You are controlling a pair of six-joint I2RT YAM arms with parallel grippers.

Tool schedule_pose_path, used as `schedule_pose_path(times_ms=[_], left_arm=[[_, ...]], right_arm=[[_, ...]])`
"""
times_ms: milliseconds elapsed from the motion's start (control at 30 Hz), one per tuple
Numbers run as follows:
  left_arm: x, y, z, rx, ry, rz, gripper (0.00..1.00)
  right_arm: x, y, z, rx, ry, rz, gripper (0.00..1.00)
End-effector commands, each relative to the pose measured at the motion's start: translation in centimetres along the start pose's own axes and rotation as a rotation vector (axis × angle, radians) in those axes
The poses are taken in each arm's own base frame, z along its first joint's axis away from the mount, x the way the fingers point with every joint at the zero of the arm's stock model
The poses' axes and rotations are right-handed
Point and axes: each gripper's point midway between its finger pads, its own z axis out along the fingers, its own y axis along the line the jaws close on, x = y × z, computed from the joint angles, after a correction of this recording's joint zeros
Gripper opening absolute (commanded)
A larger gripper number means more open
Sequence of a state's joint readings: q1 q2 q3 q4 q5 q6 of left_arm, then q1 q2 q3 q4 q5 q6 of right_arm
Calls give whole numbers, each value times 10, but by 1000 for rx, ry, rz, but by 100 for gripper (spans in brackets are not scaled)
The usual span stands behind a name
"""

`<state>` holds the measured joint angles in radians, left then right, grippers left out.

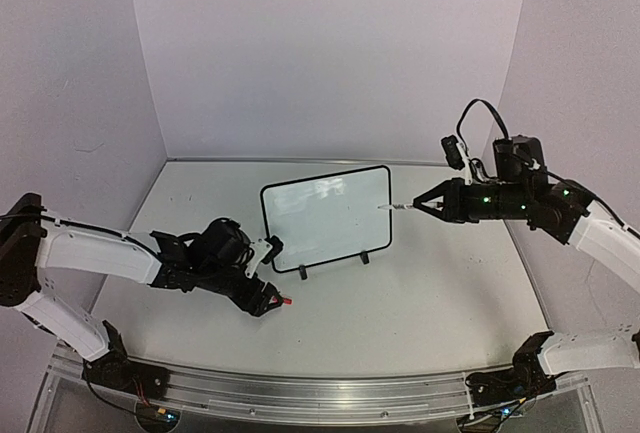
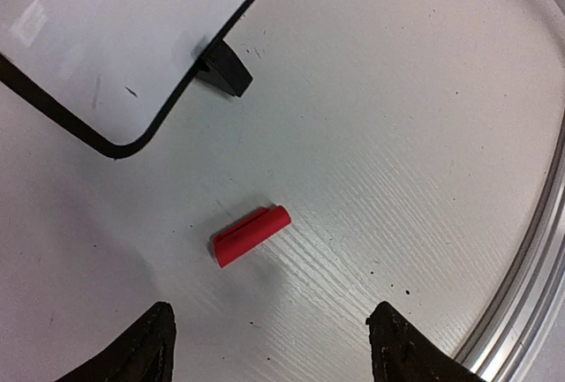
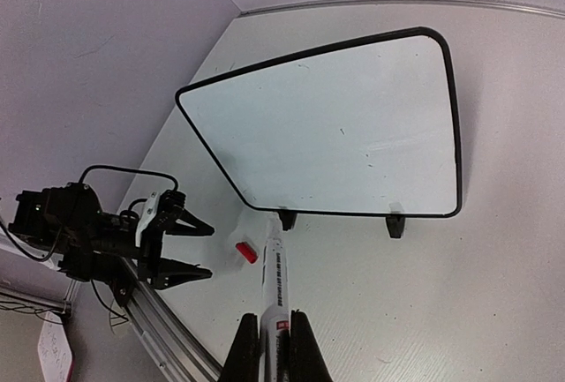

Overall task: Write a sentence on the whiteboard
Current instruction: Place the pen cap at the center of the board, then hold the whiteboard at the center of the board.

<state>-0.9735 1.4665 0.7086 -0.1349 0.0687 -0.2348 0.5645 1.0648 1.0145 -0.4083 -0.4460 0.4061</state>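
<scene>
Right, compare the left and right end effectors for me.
The left end effector is open and empty over the red cap; the right end effector is shut on the marker. The left faces the table; the right points the marker toward the whiteboard. Both are dark and two-fingered.

Red cap [image 2: 252,235] on white table [image 2: 424,135]; white marker [image 3: 275,285] aloft; aluminium rail [image 1: 300,391] along near edge.

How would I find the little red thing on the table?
Start at the whiteboard standing in the middle of the table. Just in front of its left foot lies a short red pen cap, flat on the table. Nothing else lying there is red.
</scene>
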Motion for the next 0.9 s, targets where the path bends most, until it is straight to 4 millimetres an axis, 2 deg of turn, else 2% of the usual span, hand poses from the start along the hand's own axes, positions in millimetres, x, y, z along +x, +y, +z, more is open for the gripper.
schedule_pose_path(times_ms=[0,133,200,300,433,567,867], left_arm=[[-45,16,-44,12,-140,-57,75],[-91,40,-88,53,-290,-101,77],[-110,50,-100,88,-341,-111,77],[-132,62,-106,123,-401,-115,75],[-154,66,-108,189,-459,-81,69],[-164,69,-102,230,-469,-37,58],[-159,80,-81,197,-431,3,46]], right_arm=[[-13,18,-1,-11,-86,-59,0],[-10,48,20,-29,-131,-136,0],[-9,63,35,-56,-149,-152,0],[-8,78,63,-78,-171,-165,0],[-11,99,96,-73,-195,-200,0],[-12,104,120,-55,-207,-205,0],[-17,111,149,-71,-212,-206,0]])
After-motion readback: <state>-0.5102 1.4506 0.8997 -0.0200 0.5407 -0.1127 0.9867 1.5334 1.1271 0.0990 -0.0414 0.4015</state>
